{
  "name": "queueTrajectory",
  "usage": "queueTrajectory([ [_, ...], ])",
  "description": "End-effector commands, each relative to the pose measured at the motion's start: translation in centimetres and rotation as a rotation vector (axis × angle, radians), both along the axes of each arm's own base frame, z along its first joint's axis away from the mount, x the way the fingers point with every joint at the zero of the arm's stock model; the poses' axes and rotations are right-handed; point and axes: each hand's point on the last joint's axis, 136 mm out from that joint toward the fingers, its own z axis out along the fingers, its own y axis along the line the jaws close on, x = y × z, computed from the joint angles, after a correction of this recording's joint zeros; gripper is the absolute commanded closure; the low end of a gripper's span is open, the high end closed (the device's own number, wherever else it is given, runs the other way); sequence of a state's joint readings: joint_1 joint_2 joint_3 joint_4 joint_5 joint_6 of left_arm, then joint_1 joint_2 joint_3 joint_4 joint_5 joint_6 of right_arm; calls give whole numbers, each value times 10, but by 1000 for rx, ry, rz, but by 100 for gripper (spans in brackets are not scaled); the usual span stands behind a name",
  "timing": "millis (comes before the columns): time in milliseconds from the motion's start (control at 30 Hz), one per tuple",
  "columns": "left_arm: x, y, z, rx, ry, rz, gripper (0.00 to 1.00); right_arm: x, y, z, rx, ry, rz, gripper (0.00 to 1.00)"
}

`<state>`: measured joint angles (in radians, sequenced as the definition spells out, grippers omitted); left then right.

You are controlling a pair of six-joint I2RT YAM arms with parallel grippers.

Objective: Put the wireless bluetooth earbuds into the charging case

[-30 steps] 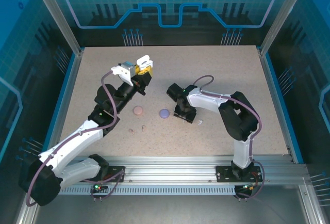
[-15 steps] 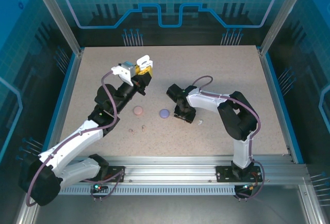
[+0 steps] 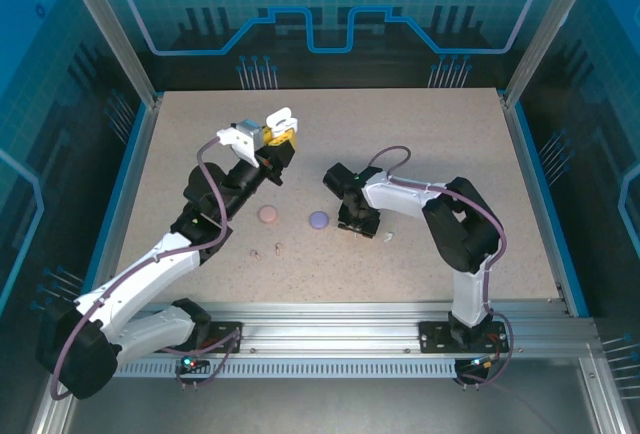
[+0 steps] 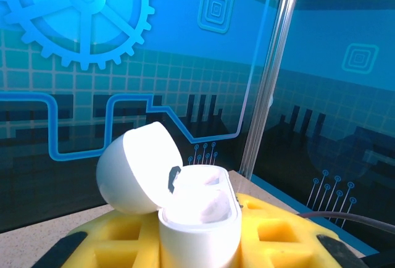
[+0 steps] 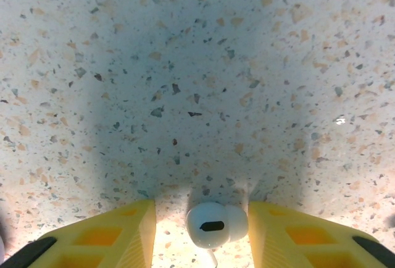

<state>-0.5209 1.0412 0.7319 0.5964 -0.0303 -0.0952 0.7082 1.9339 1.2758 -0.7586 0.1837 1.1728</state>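
Observation:
My left gripper (image 3: pixel 277 134) is raised over the far left of the table, shut on a white charging case (image 4: pixel 199 225) held between its yellow fingers (image 4: pixel 278 237). The case's lid (image 4: pixel 139 169) is swung open, and the glare hides what is inside. My right gripper (image 5: pixel 201 218) points straight down at the table with its jaws open. A white earbud (image 5: pixel 216 223) lies between them, nearer the right finger. A second white earbud (image 3: pixel 388 236) lies just right of that gripper (image 3: pixel 358 216). Two tiny pink earbuds (image 3: pixel 266 250) lie nearer the front.
A closed pink case (image 3: pixel 268 214) and a closed purple case (image 3: pixel 318 220) sit mid-table between the arms, the purple one close to the right gripper's left side. Blue rails and printed walls (image 3: pixel 530 154) border the speckled tabletop (image 3: pixel 430 144).
The right gripper has narrowed slightly over the white earbud. The left arm holds the open case still.

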Motion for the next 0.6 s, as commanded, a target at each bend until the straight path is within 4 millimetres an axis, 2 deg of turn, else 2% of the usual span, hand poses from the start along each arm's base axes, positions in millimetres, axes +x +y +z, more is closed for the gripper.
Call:
queueTrajectory([
  [0,-5,-3,9,4,-38,-17,100,-4,-17,-13,-70,15,4,58],
  [367,-4,-4,8,7,-35,-23,100,2,-19,-10,-74,0,-4,61],
  [567,-5,-5,8,8,-36,-31,100,5,-17,-9,-64,-8,5,68],
])
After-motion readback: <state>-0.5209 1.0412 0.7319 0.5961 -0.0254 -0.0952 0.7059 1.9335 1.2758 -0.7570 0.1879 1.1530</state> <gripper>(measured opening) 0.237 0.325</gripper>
